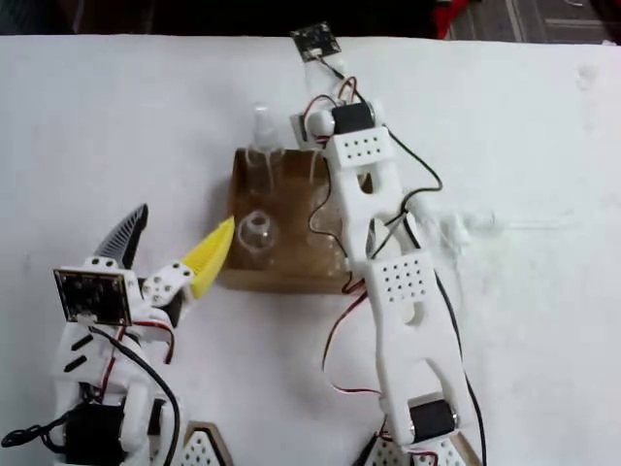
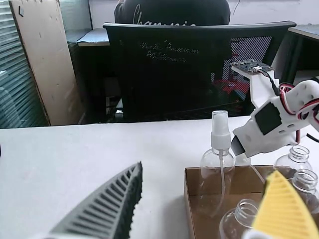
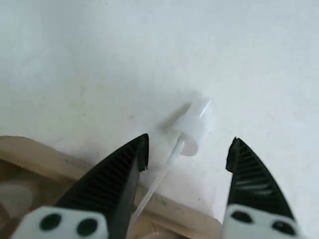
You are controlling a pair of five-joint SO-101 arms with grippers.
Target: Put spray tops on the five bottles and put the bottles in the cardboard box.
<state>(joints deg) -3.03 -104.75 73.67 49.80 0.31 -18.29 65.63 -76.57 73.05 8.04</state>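
Clear plastic bottles (image 1: 258,233) are stood in the cardboard box (image 1: 281,280) on the counter (image 1: 116,116); the far-left one is capped. Right pincer (image 3: 189,144) is spread around a white spray top (image 3: 195,122) at the far rim; left pincer (image 1: 187,221) is spread too.

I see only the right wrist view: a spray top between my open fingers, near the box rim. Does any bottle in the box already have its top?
Observer: Yes, one bottle in the box wears a spray top.
Operator: And the other bottles?
Observer: Three others show open necks; the open bottle nearest the left gripper stands in the box.
Operator: Is the left gripper busy?
Observer: No, it is open and empty, beside the box.
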